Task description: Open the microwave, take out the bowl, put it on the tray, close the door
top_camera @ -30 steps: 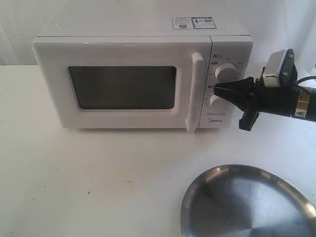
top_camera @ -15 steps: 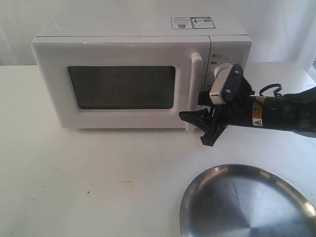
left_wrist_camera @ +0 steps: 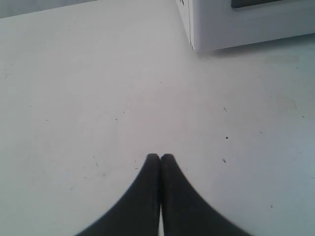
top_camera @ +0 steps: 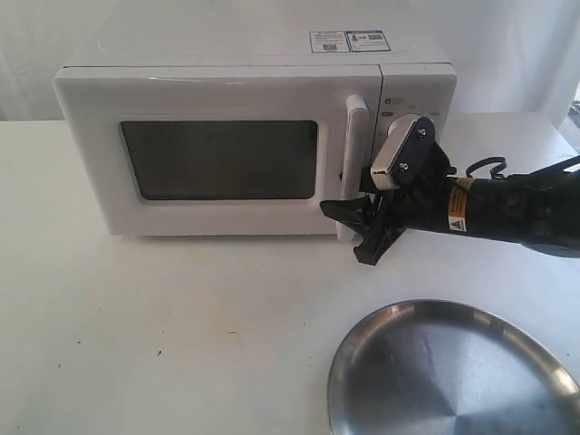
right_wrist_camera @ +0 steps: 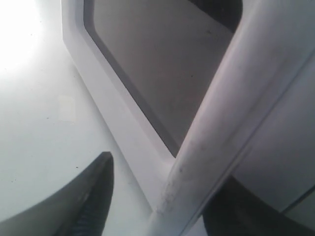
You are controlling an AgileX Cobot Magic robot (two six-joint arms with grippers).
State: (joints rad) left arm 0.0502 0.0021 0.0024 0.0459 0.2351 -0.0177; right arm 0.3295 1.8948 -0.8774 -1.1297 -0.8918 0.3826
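The white microwave [top_camera: 227, 63] stands at the back of the table with its door [top_camera: 217, 172] shut, so the bowl is hidden. My right gripper [top_camera: 355, 227] is open at the lower end of the vertical bar handle [top_camera: 355, 136]. In the right wrist view the handle [right_wrist_camera: 231, 98] runs between the two dark fingers of the right gripper [right_wrist_camera: 167, 177], and there is a gap to the finger on the window side. The steel tray [top_camera: 453, 372] lies at the front right. My left gripper [left_wrist_camera: 160, 156] is shut on nothing above the bare table.
The two round knobs are partly covered by the right arm's wrist camera [top_camera: 403, 149]. A corner of the microwave [left_wrist_camera: 236, 24] shows far ahead of the left gripper. The white table [top_camera: 181, 326] stretches in front of the microwave. The left arm is out of the exterior view.
My right gripper has swung from beside the knobs leftward and down to the lower end of the door handle, which now sits between its fingers. The door stays shut.
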